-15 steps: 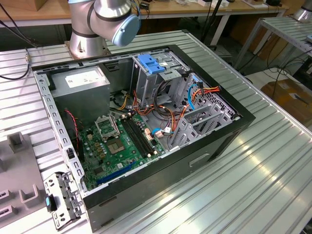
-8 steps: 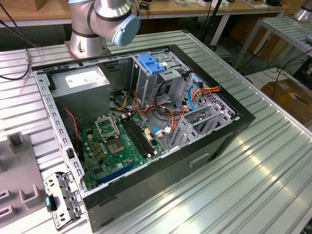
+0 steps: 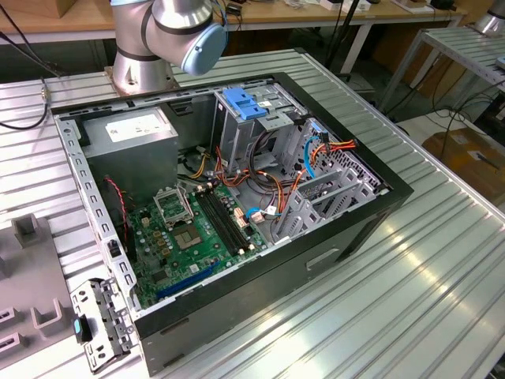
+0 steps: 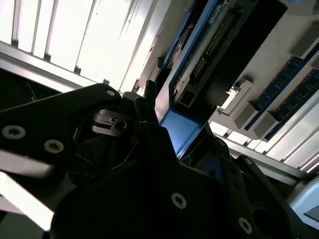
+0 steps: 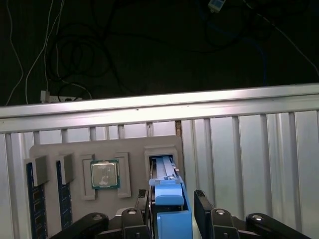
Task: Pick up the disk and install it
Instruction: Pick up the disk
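Observation:
The disk point(image 5: 167, 174) stands on edge in a slot of a grey holder tray point(image 5: 75, 154), its blue side rail facing the camera. My gripper point(image 5: 172, 211) straddles it, one side of the gripper on each flat face. In the second wrist view the gripper point(image 4: 179, 124) sits at the disk's point(image 4: 209, 45) blue end, and the disk's green circuit board runs away from it. The open computer case point(image 3: 379, 205) lies on the table in the exterior view.
On the tray a processor chip point(image 5: 104, 174) and two memory sticks point(image 5: 32, 199) sit beside the disk. Inside the case are a metal drive cage with a blue handle point(image 3: 245, 103), a grey power supply box point(image 3: 134, 134) and the green motherboard point(image 3: 197, 229). A loose bracket point(image 3: 99, 324) lies nearby.

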### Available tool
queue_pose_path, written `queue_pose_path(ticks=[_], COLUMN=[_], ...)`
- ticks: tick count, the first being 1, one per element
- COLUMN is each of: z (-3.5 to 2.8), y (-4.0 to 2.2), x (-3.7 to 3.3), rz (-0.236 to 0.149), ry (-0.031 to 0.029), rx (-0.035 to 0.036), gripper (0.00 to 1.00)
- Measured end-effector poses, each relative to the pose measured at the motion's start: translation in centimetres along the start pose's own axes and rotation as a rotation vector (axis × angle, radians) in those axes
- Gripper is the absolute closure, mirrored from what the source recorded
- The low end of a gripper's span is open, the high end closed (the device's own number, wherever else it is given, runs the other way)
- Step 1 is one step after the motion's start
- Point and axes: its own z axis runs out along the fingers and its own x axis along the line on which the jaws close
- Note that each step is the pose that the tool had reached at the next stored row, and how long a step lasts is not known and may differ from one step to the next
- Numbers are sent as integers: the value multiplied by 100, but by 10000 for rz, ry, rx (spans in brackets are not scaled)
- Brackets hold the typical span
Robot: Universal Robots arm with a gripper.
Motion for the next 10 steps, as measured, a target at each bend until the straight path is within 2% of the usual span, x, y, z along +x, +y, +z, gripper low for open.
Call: queue_pose_path(ticks=[5,10], z=[-10,-36], y=[1,1], x=[-17,-23], rz=[-13,-13], ry=[11,24], rx=[38,47], gripper=[51,51])
